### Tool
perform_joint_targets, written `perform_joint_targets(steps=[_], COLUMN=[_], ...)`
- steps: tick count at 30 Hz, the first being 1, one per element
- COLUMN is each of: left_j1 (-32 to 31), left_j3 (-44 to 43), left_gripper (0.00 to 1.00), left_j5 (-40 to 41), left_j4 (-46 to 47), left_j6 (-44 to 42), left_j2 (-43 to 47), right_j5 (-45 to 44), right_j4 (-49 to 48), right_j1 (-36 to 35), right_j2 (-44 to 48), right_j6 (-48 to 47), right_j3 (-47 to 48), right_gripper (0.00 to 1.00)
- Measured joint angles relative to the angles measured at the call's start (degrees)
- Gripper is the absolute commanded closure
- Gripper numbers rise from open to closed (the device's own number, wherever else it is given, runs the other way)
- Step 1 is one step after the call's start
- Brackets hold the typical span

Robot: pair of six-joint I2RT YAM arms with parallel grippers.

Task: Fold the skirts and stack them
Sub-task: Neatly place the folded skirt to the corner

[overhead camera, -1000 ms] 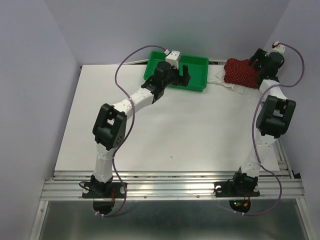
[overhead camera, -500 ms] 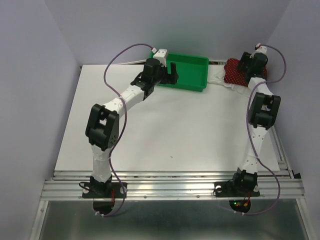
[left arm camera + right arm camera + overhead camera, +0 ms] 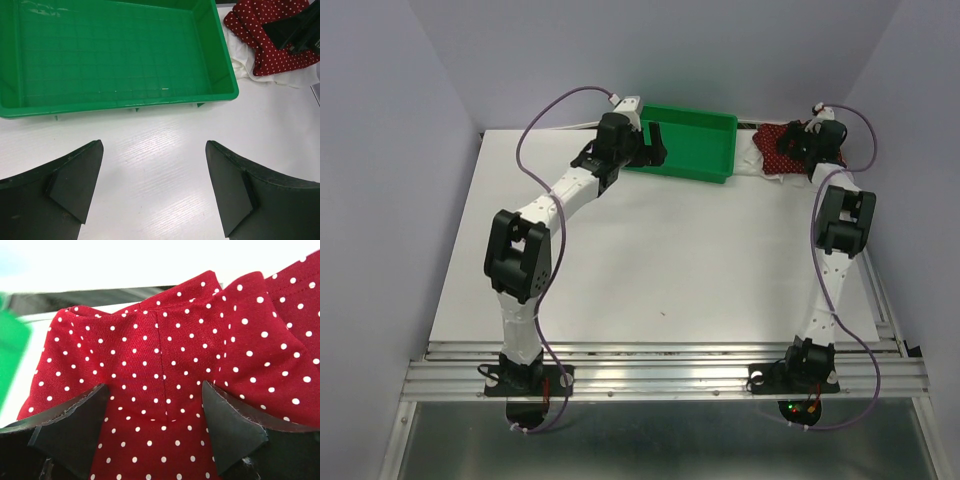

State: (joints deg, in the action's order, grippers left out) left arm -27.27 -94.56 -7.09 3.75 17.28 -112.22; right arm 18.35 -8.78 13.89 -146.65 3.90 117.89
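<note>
Overhead, two arms reach to the far edge of the white table [image 3: 670, 260], where one green tray [image 3: 698, 113] and two skirts lie.

The dark red skirt [image 3: 777, 150] with its tiny white dots is bunched at the far right corner, just right of the tray. It lies on top of the white skirt [image 3: 750, 162], which shows only as a pale border along the red one's left and near sides. In the left wrist view the white cloth [image 3: 241, 62] touches or almost touches the tray's right wall; which, I cannot tell.

The left gripper [image 3: 655, 143] hangs over the bare table at the tray's near left corner. Its two fingers are spread wide and hold nothing. The tray's long near rim [image 3: 120, 102] runs straight ahead of it, and a moulded grid of squares shows on the tray's floor.

The right gripper [image 3: 798, 140] is down on the red skirt. Its two fingers are parted, and a raised fold of dotted cloth [image 3: 165, 335] with one stitched seam lies between them. Whether the pads [image 3: 75, 425] press the fabric I cannot tell.
</note>
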Motion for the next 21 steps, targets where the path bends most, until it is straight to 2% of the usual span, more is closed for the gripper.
perform_joint_targets(steps=[4, 11, 13, 18, 21], left_j1=[0.0, 0.0, 0.0, 1.3, 3.4], left_j3=[0.0, -1.3, -3.3, -14.0, -17.6], left_gripper=[0.04, 0.01, 0.01, 0.01, 0.01], left_j5=[0.0, -0.3, -0.4, -1.9, -3.9], left_j4=[-0.7, -2.6, -5.1, -12.3, -15.0], left_j6=[0.2, -0.7, -2.0, -7.1, -9.0], left_j2=[1.1, 1.6, 1.5, -0.1, -0.1], right_j5=[6.6, 9.1, 8.5, 6.2, 4.5], right_j4=[1.9, 2.8, 2.4, 5.4, 8.2], right_j1=[-0.3, -1.3, -1.4, -1.6, -1.8], right_j2=[-0.1, 0.0, 0.7, 3.8, 8.1], right_j6=[-0.4, 0.9, 2.8, 6.6, 7.9], right_j3=[0.8, 0.8, 0.1, 0.0, -1.1], right_gripper=[0.2, 0.04, 0.0, 0.0, 0.0])
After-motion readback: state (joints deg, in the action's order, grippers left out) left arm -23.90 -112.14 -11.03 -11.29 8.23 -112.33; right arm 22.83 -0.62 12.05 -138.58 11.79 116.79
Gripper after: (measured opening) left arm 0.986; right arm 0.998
